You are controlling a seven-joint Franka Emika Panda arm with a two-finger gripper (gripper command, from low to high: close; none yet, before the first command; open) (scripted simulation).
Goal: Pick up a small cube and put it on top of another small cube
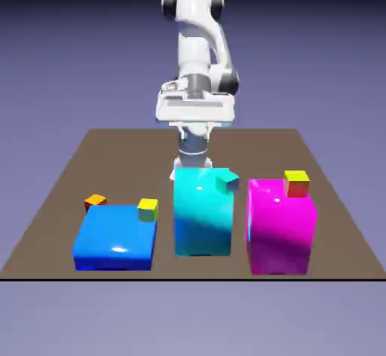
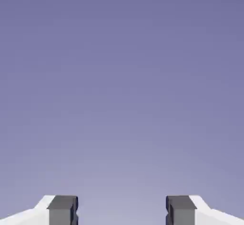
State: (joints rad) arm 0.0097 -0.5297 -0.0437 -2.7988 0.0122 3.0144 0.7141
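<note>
Tabletop [image 1: 121, 162] lay bare across much of its far half, while the big blocks stood in a row toward its near edge. Narrow gaps separated the blue block [image 1: 115, 237], the cyan block [image 1: 203, 215] and the magenta block [image 1: 280, 230]. A yellow-topped cube [image 1: 148, 210] showed at the blue block's far right corner, a teal cube [image 1: 228, 181] overlapped the cyan block's upper right edge, and a larger yellow-topped cube [image 1: 296, 184] showed at the magenta block's upper right, all by the exterior view's sides.

The gripper [image 1: 196, 130] hung high over the table's far part, its fingers [image 2: 62, 210] apart, with only backdrop [image 2: 122, 100] between them in the hand view. The orange-topped small cube [image 1: 96, 200] lay well apart from it, lower and toward the exterior view's left, just behind the blue block's far left corner, which partly hid its red sides.
</note>
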